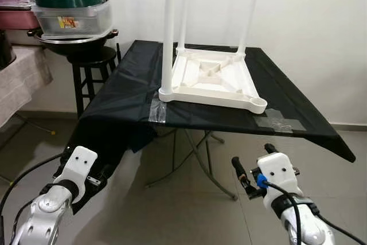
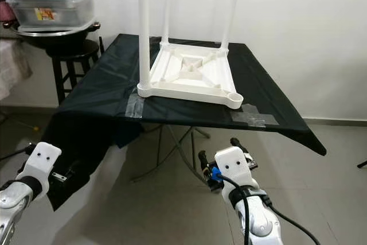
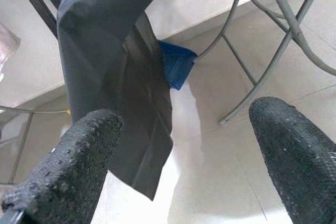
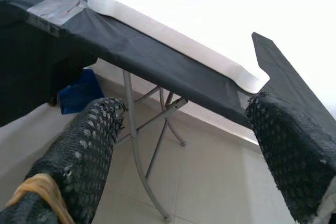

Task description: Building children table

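Now the little table sits upside down on the black cloth, one corner hole with no leg, and my left gripper and right gripper, both wide open and empty, might bump a tall leg and tip it.

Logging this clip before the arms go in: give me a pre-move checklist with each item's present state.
1. White table upside down on the black-covered table: ok.
2. Legs fitted: three stand upright; near right socket empty: not ok.
3. Fourth leg located: cannot tell.
4. Left gripper jaws apart, nothing held: ok.
5. Right gripper jaws apart, nothing held: ok.
6. Both grippers low, in front of the table edge, not touching it: ok.
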Tool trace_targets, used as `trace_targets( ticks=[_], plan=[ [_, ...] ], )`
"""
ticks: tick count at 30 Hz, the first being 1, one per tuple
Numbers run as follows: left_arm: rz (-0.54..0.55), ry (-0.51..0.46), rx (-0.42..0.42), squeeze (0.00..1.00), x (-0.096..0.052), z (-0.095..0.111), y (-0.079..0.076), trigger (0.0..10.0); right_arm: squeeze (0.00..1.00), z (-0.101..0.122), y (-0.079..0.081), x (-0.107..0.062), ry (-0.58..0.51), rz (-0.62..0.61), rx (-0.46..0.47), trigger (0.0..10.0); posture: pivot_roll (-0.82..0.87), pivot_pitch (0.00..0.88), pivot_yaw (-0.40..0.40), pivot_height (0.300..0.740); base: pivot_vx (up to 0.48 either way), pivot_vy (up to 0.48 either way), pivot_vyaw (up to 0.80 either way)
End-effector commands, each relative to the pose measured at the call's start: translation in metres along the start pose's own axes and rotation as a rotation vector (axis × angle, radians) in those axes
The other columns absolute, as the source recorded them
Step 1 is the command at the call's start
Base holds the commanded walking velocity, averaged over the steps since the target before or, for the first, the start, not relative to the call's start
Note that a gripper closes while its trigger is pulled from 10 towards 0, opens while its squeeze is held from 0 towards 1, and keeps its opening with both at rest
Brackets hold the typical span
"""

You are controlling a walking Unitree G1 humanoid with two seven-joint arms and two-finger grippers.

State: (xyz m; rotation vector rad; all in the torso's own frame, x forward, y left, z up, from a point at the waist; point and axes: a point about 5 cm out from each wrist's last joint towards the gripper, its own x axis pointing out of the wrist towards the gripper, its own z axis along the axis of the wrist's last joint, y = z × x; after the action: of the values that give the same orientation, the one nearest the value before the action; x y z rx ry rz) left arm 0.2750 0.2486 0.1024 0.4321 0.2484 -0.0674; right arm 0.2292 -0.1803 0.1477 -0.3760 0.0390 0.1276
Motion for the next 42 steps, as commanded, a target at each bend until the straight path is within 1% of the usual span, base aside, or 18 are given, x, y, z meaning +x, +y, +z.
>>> trace_targets(
  ticks=[1,3,5,12,17,19,22,24,27,31,32,37,42],
  plan=[
    [0.017,0.029,0.009,0.00,0.000,-0.004,0.003,10.0,0.00,-0.002,0.000,0.002,0.019,0.009,0.026,10.0,0.07,0.000,-0.057,0.646,0.000,0.000,0.00],
    [0.021,0.037,0.020,0.00,0.000,-0.006,0.003,10.0,0.00,-0.002,0.000,0.003,0.017,0.011,0.039,10.0,0.07,0.000,-0.058,0.641,0.000,0.000,0.00],
    [0.033,0.059,0.048,0.00,0.000,-0.009,0.004,10.0,0.00,0.000,-0.001,0.006,0.014,0.013,0.052,10.0,0.07,0.000,-0.058,0.631,0.000,0.000,0.00],
    [0.049,0.079,0.054,0.00,0.000,-0.011,0.008,10.0,0.00,0.003,-0.002,0.011,0.002,0.017,0.069,10.0,0.08,0.000,-0.059,0.611,0.000,0.000,0.00],
    [0.057,0.117,0.060,0.00,0.000,-0.016,0.010,10.0,0.00,0.004,-0.002,0.012,0.000,0.025,0.078,10.0,0.08,0.000,-0.060,0.591,0.000,0.000,0.00],
    [0.057,0.117,0.060,0.00,0.000,-0.016,0.010,10.0,0.00,0.004,-0.002,0.012,0.000,0.025,0.078,10.0,0.08,0.000,-0.060,0.591,0.000,0.000,0.00],
    [0.064,0.180,0.089,0.00,-0.001,-0.026,0.013,10.0,0.00,0.006,-0.002,0.014,-0.004,0.030,0.085,10.0,0.08,0.000,-0.058,0.576,0.000,0.000,0.00],
    [0.066,0.189,0.093,0.00,-0.001,-0.028,0.013,10.0,0.00,0.006,-0.002,0.014,-0.006,0.030,0.086,10.0,0.08,0.000,-0.057,0.571,0.000,0.000,0.00],
    [0.074,0.200,0.103,0.00,0.000,-0.029,0.015,10.0,0.00,0.007,-0.003,0.015,-0.009,0.030,0.090,10.0,0.08,0.000,-0.057,0.556,0.000,0.000,0.00],
    [0.078,0.204,0.107,0.00,0.000,-0.029,0.015,10.0,0.00,0.007,-0.003,0.015,-0.010,0.030,0.090,10.0,0.08,0.000,-0.057,0.551,0.000,0.000,0.00],
    [0.092,0.222,0.115,0.00,0.000,-0.030,0.017,10.0,0.00,0.008,-0.003,0.015,-0.012,0.032,0.095,10.0,0.08,0.000,-0.054,0.541,0.000,0.000,0.00],
    [0.116,0.259,0.128,0.00,-0.001,-0.033,0.020,10.0,0.00,0.008,-0.003,0.015,-0.011,0.035,0.106,10.0,0.08,0.000,-0.055,0.521,0.000,0.000,0.00],
    [0.132,0.267,0.131,0.00,-0.001,-0.034,0.022,10.0,0.00,0.009,-0.004,0.016,-0.012,0.039,0.111,10.0,0.08,0.000,-0.055,0.501,0.000,0.000,0.00]
  ],
)
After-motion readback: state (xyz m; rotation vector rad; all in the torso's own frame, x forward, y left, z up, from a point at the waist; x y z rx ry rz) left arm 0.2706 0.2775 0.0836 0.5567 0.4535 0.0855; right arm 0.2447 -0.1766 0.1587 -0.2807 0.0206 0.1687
